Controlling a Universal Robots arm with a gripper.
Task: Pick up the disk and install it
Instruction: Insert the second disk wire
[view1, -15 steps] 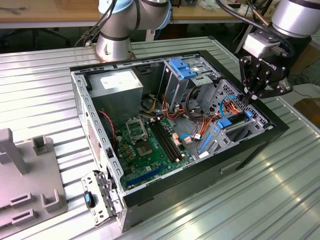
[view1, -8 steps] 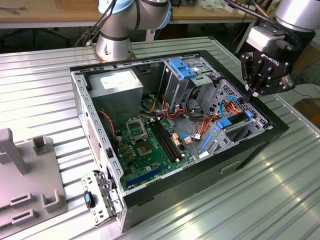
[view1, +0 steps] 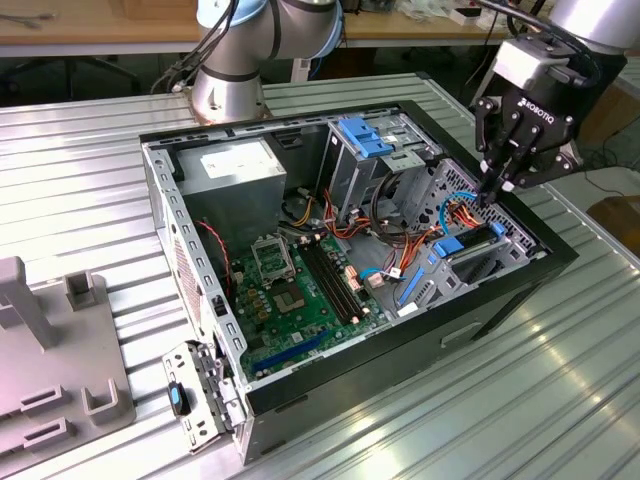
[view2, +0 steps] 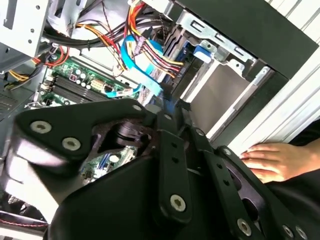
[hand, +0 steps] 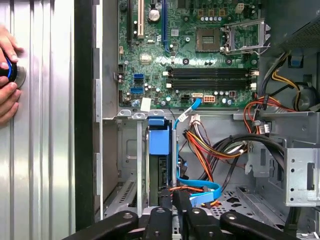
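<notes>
1. Plainly, the gripper (hand: 172, 200) sits at the top of the drive bay (hand: 127, 165) of the open computer case (view1: 300, 385). In both wrist views its fingers (view2: 172, 150) are drawn together with almost no gap. I cannot tell whether they pinch anything or only press with their tips.
2. Just beyond the fingertips, the disk (hand: 159, 142) stands edge-on in the bay. Its blue carrier shows at the end toward the motherboard (hand: 200, 50). In the exterior view the disk (view1: 450, 244) lies under the gripper (view1: 492, 185), near the case wall on the exterior view's right.
3. My judgement is that pickup is done and the step in hand is installing, with the disk in its slot and being seated.
4. A flat blue cable (hand: 200, 187) and a bundle of orange and yellow wires (hand: 200, 150) crowd the bay beside the disk. Seating it would call for a straight push along the rails, kept clear of this wiring.
5. Farther out, beyond the case wall, a person's hand (hand: 7, 95) rests on the ribbed metal counter (view1: 80, 180) over a small round object.
</notes>
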